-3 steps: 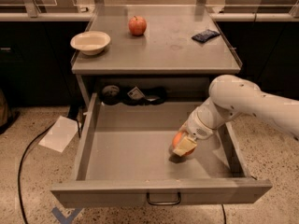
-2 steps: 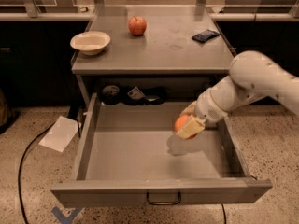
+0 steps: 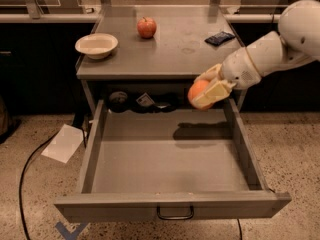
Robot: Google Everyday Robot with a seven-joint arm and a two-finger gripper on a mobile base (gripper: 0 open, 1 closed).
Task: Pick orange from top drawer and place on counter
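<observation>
Right of centre in the frame, with the gripper [image 3: 205, 95] clamped around the orange [image 3: 197, 90], pale fingers [image 3: 215, 90] pressing on the fruit's right and lower sides. Hanging in the air with the fruit clear of every surface, over the rear right part of the top drawer [image 3: 125, 207] and, in the picture, just under the front edge of the counter [image 3: 170, 49]. Reaching in from the upper right corner on a white arm [image 3: 265, 49]. Below, pulled open toward the lower edge of the frame, with a bare grey floor, a dark shadow [image 3: 200, 131] near the back right, and a small wire handle [image 3: 175, 213] at the middle of the front panel. On the counter, toward the upper centre, a red apple [image 3: 146, 27]; to the left of that, a shallow pale bowl [image 3: 96, 45] near the left rim; to the right, a small dark packet [image 3: 219, 37]. In the recess under the counter, behind the drawer, some dark items [image 3: 119, 99] too dim to identify. At lower left on the speckled floor, a white sheet of paper [image 3: 63, 143] beside the drawer, with a black cable [image 3: 25, 169] curving past.
</observation>
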